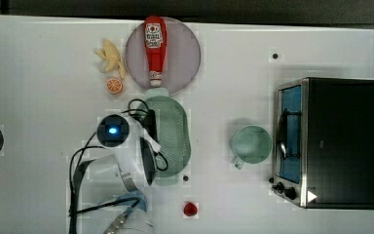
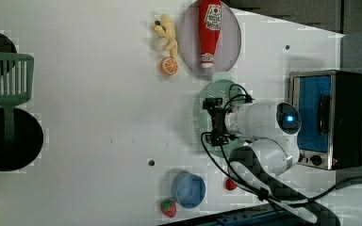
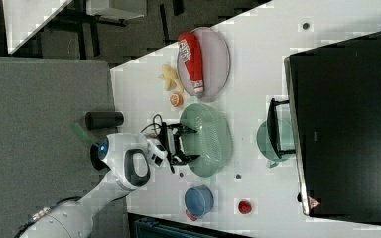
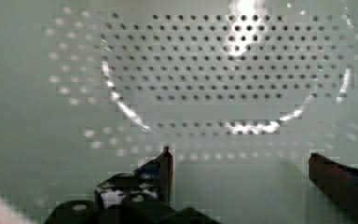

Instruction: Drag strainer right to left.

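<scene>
Gripper fingers spread inside the strainer

Two dark fingers stand closest to the wrist camera, wide apart, with the perforated floor of the strainer behind them; the gripper is open and pinches nothing.

On the white worktop, the largest thing is the toaster oven, at the top view's right edge. Next comes the white robot arm, which enters from the top view's bottom edge and reaches over the strainer's side that faces the top view's left. The round plate lies at the top view's top edge and carries a red ketchup bottle. The strainer lies near the middle of the worktop, just below the plate in the top view, and its rim seems to touch the plate. A green mug stands between the strainer and the toaster oven, apart from both.

The smaller things follow: a blue bowl near the left view's bottom edge, a banana and an orange slice beside the plate, a strawberry touching the bowl, and a small red object near the top view's bottom edge.
</scene>
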Motion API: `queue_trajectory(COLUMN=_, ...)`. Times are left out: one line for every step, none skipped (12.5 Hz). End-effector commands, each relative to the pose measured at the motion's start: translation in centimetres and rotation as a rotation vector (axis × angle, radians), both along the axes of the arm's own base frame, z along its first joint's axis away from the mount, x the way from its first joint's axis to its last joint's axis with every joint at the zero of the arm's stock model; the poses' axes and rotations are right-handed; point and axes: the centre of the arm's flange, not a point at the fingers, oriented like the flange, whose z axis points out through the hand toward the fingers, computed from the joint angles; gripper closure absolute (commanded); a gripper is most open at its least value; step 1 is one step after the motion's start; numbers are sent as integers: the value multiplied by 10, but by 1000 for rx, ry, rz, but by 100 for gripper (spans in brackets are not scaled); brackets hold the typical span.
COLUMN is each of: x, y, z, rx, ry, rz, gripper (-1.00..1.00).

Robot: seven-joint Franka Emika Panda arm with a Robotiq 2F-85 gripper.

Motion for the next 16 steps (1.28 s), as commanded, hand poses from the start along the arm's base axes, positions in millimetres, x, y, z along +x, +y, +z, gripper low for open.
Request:
queue_trajectory(x=-7, y=51, z=-10, rx=2, ry=-4, rz=-26, gripper=-100)
queue_trajectory(x=-7, y=64, z=-12, rx=3, ry=-7, rz=-15, gripper=-100)
queue_trajectory(x=-7, y=76, z=-14, rx=5, ry=-10, rz=1, gripper=-100)
queue_trajectory(x=-6, y=87, z=-16, rx=7, ry=-12, rz=15, gripper=-100)
queue_trajectory(x=-4, y=98, z=-17, rx=11, ry=-17, rz=10, gripper=-100)
queue_trajectory(x=-2, y=108, z=-15, rx=21, ry=-25, rz=0, gripper=-100)
queue_trajectory(x=-1, y=117, z=-13, rx=29, ry=-24, rz=-13, gripper=-100)
queue_trajectory(x=-2, y=125, z=-11, rx=31, ry=-8, rz=-29, gripper=-100)
queue_trajectory(x=-3, y=133, z=-9, rx=37, ry=10, rz=-36, gripper=-100)
queue_trajectory(x=-4, y=140, z=-8, rx=41, ry=34, rz=-43, gripper=-100)
queue_trajectory(x=-4, y=148, z=-6, rx=53, ry=39, rz=-51, gripper=-100)
queue_trajectory(x=-2, y=157, z=-4, rx=67, ry=36, rz=-52, gripper=-100)
queue_trajectory(x=-3, y=165, z=-5, rx=78, ry=48, rz=-61, gripper=-100)
queue_trajectory(x=-1, y=176, z=-3, rx=103, ry=48, rz=-77, gripper=-100)
queue_trajectory(x=-2, y=186, z=-4, rx=121, ry=62, rz=-97, gripper=-100)
queue_trajectory(x=-1, y=197, z=-3, rx=143, ry=60, rz=-107, gripper=-100)
